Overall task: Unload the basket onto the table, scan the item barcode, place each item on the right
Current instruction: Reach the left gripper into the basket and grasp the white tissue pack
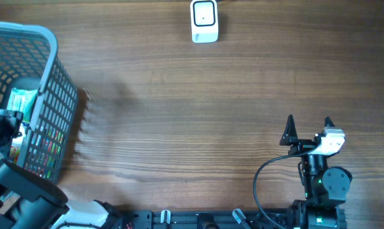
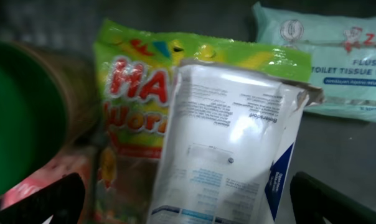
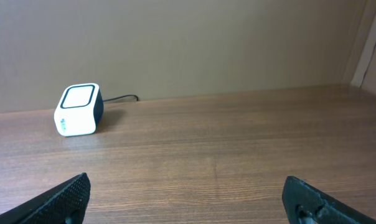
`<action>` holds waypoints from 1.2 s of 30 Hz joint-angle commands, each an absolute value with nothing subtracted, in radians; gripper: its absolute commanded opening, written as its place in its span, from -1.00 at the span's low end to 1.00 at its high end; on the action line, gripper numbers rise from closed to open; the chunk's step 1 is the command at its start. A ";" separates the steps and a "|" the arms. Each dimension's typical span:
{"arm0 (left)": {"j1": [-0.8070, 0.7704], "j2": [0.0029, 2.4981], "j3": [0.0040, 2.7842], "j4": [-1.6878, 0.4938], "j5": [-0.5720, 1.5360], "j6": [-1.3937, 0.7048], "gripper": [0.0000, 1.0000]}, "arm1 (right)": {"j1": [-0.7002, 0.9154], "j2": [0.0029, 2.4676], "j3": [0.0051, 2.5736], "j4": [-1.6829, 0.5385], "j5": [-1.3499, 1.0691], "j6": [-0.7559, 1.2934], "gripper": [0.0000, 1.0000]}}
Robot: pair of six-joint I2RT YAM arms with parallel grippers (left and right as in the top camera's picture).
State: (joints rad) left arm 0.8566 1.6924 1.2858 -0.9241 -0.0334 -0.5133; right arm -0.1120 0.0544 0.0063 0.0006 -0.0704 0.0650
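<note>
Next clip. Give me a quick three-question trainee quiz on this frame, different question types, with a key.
1. True or false: the right gripper is shut on the scanner.
2. Where is the left gripper? A) inside the basket B) over the scanner C) beside the right gripper
3. What does the white packet partly cover?
Key: 1 false, it is open; 2 A; 3 the bag of sweets.

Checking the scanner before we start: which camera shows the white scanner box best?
The right wrist view: the scanner is largest there, with its top window, side and cable visible. The overhead view shows it small, from above, near the frame's top. The left wrist view does not show it.
</note>
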 commanded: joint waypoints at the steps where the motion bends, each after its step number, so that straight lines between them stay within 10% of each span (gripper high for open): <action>1: 0.838 1.697 1.224 -0.881 0.060 -0.448 1.00 | -0.109 0.051 0.006 0.003 -0.077 0.053 1.00; 15: 0.815 1.828 1.223 -0.836 0.033 -0.451 1.00 | -0.109 0.051 0.006 0.003 -0.078 0.053 0.99; 24: 0.815 1.827 1.375 -0.963 0.034 -0.452 0.09 | -0.109 0.051 0.006 0.003 -0.078 0.053 1.00; 36: 0.715 1.530 1.652 -1.100 0.326 -0.453 0.18 | -0.109 0.051 0.006 0.003 -0.077 0.052 1.00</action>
State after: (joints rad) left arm 0.7902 1.6730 1.5852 -1.1000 0.2085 -0.4541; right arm -0.1120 0.0544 0.0063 0.0006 -0.0704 0.0650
